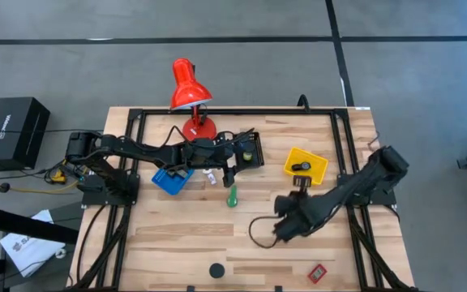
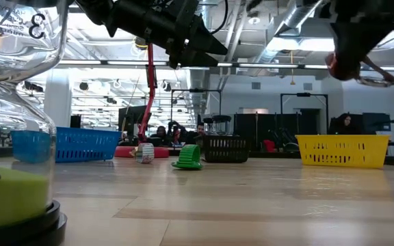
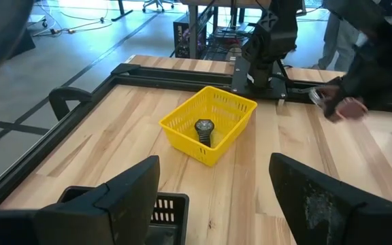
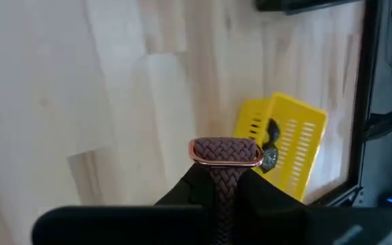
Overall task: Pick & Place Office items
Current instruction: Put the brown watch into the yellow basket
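Landmark: yellow bin (image 1: pixel 306 165), holding a black watch (image 3: pixel 203 129).
Right end effector (image 4: pixel 224 178): mine, closed on a braided band (image 4: pixel 226 152), raised over the tabletop (image 1: pixel 177 235) just beside the bin; the band's long axis points binward.
Left end effector (image 3: pixel 213 197): fingers spread, empty, farther off, facing the bin.
Writing: none legible on either item.

- Red metal desk lamp (image 1: pixel 190 91) at twelve o'clock on the wooden table (image 1: pixel 177 235).
- Blue plastic basket (image 1: pixel 171 178) at ten.
- Yellow plastic basket (image 1: pixel 315 161) at two.
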